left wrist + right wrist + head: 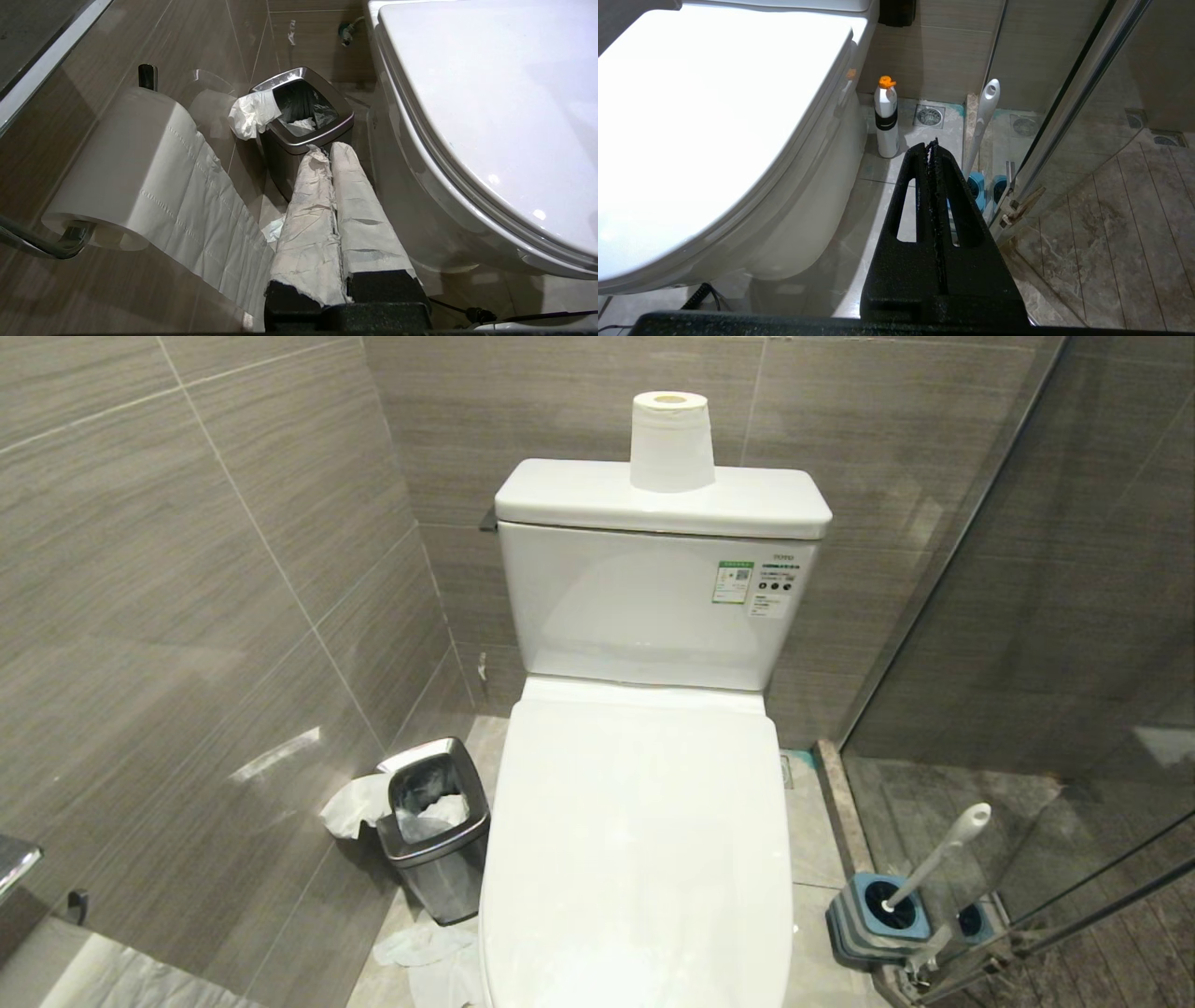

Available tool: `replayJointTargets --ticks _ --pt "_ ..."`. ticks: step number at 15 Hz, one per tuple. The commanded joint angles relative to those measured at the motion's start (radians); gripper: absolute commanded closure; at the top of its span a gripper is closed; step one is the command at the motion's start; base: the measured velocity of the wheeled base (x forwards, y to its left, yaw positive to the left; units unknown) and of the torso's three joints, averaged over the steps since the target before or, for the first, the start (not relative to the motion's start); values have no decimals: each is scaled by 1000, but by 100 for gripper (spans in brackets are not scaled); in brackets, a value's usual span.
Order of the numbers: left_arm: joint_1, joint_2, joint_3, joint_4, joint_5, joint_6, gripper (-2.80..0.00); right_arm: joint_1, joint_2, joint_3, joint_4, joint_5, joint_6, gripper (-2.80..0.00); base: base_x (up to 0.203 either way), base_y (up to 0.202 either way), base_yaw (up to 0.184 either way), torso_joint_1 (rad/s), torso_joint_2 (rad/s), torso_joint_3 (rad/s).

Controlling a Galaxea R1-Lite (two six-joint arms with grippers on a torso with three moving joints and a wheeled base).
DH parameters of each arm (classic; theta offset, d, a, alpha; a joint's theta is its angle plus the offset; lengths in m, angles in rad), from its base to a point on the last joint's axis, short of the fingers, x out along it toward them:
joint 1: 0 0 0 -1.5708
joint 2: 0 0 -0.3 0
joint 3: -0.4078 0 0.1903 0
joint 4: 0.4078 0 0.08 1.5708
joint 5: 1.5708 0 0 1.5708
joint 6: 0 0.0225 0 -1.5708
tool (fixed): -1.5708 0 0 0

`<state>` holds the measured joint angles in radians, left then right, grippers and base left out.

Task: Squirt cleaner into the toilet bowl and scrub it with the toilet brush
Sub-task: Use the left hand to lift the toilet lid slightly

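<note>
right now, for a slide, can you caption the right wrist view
Shut right end effector hangs beside the closed toilet bowl, facing a white orange-capped bottle and the toilet brush by the glass partition.

Grey-brown tiled walls (187, 569), pale tiled floor (812, 821), glass partition (1046, 644), perhaps a shower

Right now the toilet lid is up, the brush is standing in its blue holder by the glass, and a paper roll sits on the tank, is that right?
Not quite: the toilet lid is down, covering the bowl, as the head view shows. The rest holds: the brush stands in its blue holder by the glass, and a paper roll sits on the tank.
</note>
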<state>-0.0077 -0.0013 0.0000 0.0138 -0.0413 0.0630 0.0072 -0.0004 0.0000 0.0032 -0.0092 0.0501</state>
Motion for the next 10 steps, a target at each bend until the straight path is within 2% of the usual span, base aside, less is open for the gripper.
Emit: replayJointTargets --ticks 1,4,7,8,10 --pt "0 1 3 0 0 -1 0 0 0 0 0 0 1 0 0 0 0 0 0 0" --pt "0 1 2 -1 0 13 0 0 0 0 0 0 1 0 0 0 0 0 0 0" --pt "0 1 2 -1 -15 120 0 0 0 0 0 0 1 0 0 0 0 0 0 0" --pt "0 1 2 -2 -24 136 0 0 0 0 0 0 1 0 0 0 0 0 0 0" --pt "0 1 3 -2 -23 132 0 0 0 0 0 0 1 0 0 0 0 0 0 0"
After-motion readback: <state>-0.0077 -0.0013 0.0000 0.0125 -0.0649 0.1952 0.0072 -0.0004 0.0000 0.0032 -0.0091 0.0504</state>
